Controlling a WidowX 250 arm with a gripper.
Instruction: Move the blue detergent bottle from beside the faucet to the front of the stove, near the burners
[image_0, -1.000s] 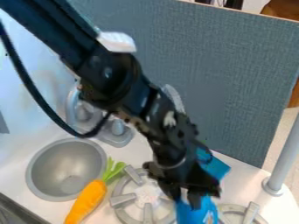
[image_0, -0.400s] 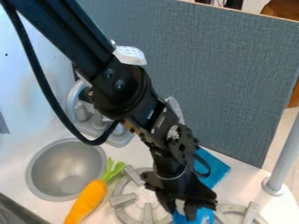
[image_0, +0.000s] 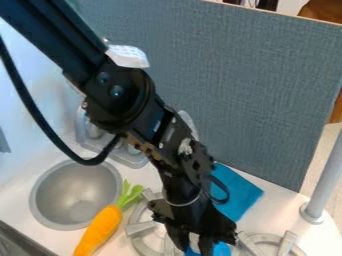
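Note:
The black gripper (image_0: 194, 244) hangs low at the bottom edge, right of centre, over the right side of the near burner. It is shut on a blue item (image_0: 221, 249), which shows around and below its fingers and is cut off by the view's edge. Behind the gripper and to its right, a flat blue piece (image_0: 238, 192) lies on the white counter by the grey panel. Whether the two blue parts are joined is hidden by the gripper. An orange carrot with green leaves (image_0: 100, 230) lies left of the burner (image_0: 138, 241).
A round grey sink (image_0: 75, 195) is at the left, with a grey faucet base (image_0: 127, 156) behind it, partly covered by the arm. The second burner (image_0: 269, 240) is at the lower right. A grey post (image_0: 322, 182) stands at the right, and the tall panel (image_0: 247, 90) rises behind.
The gripper has moved left and a little down, and the blue item has moved with it. More of the flat blue piece shows behind. The carrot has stayed still.

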